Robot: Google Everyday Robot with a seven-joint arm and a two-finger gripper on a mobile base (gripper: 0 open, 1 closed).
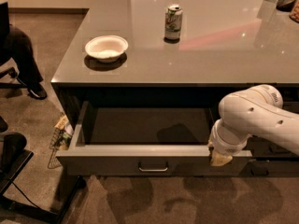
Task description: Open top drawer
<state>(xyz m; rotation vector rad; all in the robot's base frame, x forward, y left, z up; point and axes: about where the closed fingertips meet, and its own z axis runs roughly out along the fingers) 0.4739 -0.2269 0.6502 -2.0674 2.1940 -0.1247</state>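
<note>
Glossy countertop point(224, 55); matt top drawer point(112, 160); smooth hand point(220, 158) at its front

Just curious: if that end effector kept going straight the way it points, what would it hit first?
Probably the front panel of the top drawer: the end effector points down at its right end. Depth is unclear.
</note>
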